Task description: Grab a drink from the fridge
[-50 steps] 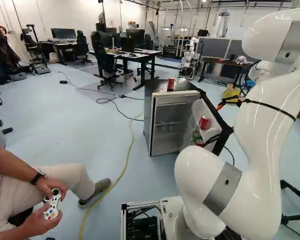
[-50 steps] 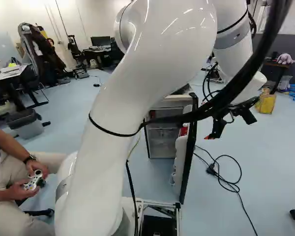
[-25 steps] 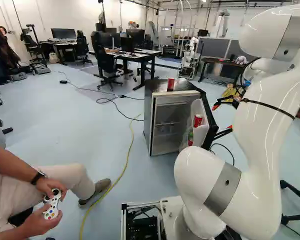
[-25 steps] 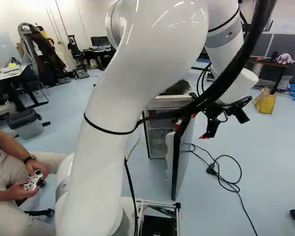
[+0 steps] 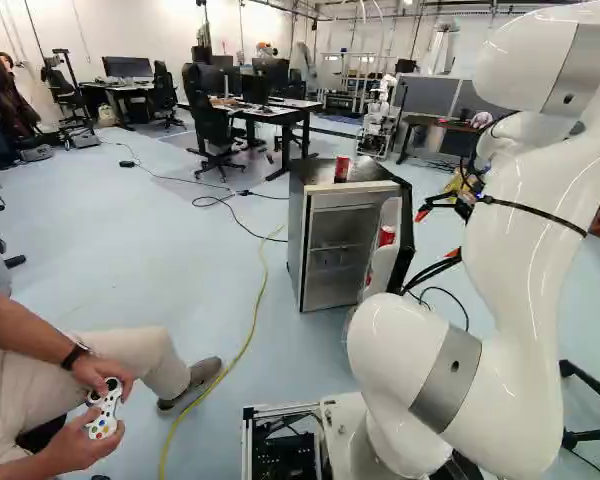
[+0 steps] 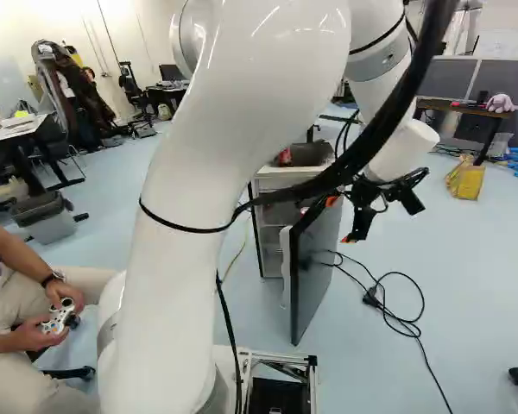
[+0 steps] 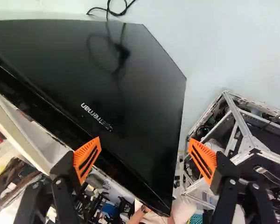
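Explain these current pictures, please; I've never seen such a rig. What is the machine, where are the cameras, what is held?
One white robot arm rises from a mobile base. Two pictures look ahead from the base behind the arm, one from its left, one from its right; the third looks along its gripper. The fridge stands with its door open. One red can is on top, another in the door. The gripper is open near the door's edge, holding nothing. A seated person holds a controller.

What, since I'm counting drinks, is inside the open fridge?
The fridge shows a shelf, its contents too small to tell. A red can sits in the inner rack; the arm and door hide much of what is lower.
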Motion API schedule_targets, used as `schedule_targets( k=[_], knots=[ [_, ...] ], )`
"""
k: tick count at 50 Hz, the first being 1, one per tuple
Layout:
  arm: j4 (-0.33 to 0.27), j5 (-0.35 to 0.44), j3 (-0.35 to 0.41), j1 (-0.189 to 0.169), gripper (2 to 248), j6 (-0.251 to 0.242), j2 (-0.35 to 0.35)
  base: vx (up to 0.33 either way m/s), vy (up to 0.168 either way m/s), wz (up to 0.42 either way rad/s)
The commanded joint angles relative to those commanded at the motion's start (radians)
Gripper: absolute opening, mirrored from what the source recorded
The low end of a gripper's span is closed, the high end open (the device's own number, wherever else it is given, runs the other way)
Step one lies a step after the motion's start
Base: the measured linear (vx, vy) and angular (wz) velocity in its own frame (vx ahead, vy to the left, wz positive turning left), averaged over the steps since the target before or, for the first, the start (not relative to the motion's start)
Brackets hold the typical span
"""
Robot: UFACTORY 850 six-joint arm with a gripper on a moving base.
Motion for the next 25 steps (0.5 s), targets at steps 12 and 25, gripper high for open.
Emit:
schedule_targets(
  k=[12, 25],
  knots=[
    [0.0, 0.0, 0.017, 0.023, 247, 0.0, 0.011, 0.0, 0.0, 0.0],
    [0.0, 0.0, 0.032, 0.05, 247, 0.0, 0.02, 0.0, 0.0, 0.0]
  ],
)
